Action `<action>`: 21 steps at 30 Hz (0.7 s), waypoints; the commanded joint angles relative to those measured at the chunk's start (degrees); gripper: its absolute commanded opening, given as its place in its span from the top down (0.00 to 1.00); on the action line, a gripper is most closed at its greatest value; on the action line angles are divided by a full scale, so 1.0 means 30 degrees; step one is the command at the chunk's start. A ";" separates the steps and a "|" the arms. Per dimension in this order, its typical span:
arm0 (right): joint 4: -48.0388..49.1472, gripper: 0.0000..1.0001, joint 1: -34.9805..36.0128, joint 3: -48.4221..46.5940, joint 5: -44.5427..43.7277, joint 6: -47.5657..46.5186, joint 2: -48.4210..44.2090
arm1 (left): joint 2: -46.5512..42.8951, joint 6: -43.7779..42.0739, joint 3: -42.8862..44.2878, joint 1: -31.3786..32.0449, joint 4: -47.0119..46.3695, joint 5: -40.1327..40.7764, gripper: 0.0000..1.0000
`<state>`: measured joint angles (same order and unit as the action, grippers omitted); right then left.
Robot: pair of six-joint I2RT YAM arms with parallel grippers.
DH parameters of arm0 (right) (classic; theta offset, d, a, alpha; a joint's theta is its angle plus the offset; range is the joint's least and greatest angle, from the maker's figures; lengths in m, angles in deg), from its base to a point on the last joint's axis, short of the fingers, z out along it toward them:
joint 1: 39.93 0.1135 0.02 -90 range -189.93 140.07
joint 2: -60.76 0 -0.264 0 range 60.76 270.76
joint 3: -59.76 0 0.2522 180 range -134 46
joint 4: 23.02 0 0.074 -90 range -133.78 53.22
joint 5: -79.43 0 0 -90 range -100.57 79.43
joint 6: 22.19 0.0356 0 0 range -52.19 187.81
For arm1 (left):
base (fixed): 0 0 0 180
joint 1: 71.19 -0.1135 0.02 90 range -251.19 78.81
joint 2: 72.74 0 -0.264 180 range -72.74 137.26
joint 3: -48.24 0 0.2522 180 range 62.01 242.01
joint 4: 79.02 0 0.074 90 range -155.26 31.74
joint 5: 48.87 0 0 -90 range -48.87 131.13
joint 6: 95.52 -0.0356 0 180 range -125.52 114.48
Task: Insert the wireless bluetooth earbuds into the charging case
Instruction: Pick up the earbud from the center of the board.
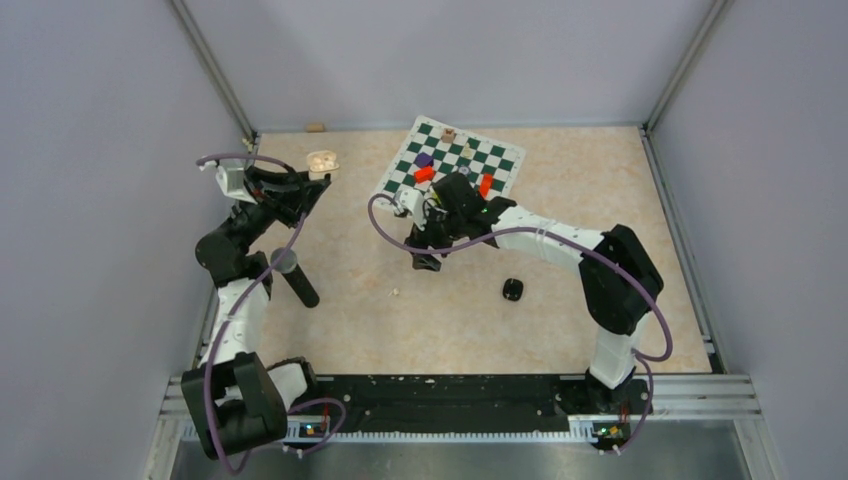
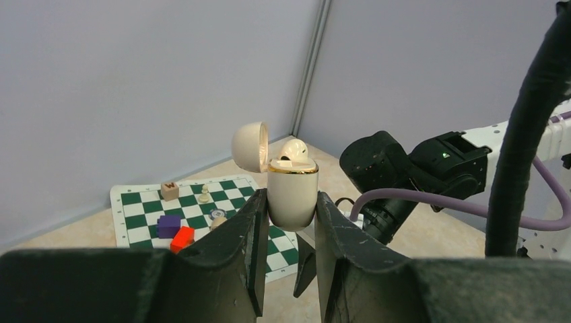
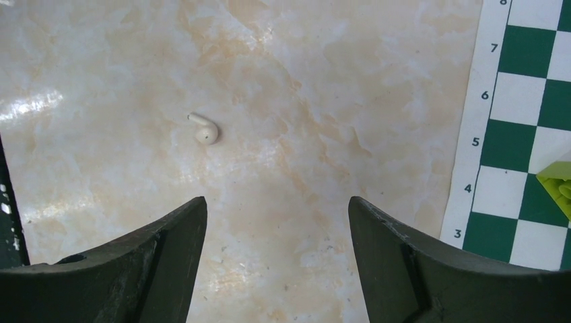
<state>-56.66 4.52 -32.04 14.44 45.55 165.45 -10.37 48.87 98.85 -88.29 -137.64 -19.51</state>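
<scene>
Overhead, you see the whole desk; left wrist looks level, right wrist down close; all share the chessboard.

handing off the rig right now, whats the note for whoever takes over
Left gripper: shut on the charging case, held upright with its lid open.
Right gripper: open, empty, over the table.
Earbuds: the seated earbud is in the case; the loose earbud lies on the table ahead of the right gripper, untouched.
Done: one earbud in.
Left: pick up the loose earbud and seat it in the case.
</scene>
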 commanded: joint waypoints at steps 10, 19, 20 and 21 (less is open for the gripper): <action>0.2794 0.25 -0.0107 -0.0969 0.1123 0.4116 0.1171 | -0.1281 -0.1227 0.0323 -0.0158 0.0817 0.0094 1.00; 0.3653 0.25 -0.0556 -0.0474 0.1302 0.5243 0.1062 | -0.2006 -0.2193 0.0567 -0.0158 0.2740 0.0233 1.00; 0.3783 0.26 -0.0710 -0.0460 0.1612 0.5584 0.1123 | -0.2094 -0.2358 0.0572 -0.0158 0.2963 0.0204 1.00; 0.3942 0.26 -0.0883 -0.0418 0.1918 0.5887 0.1175 | -0.2109 -0.2481 0.0558 -0.0158 0.3112 0.0179 1.00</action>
<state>-48.66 4.08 -32.13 17.00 59.08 169.32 -14.88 43.91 98.85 -88.40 -130.18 -19.42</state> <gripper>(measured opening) 0.749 0.326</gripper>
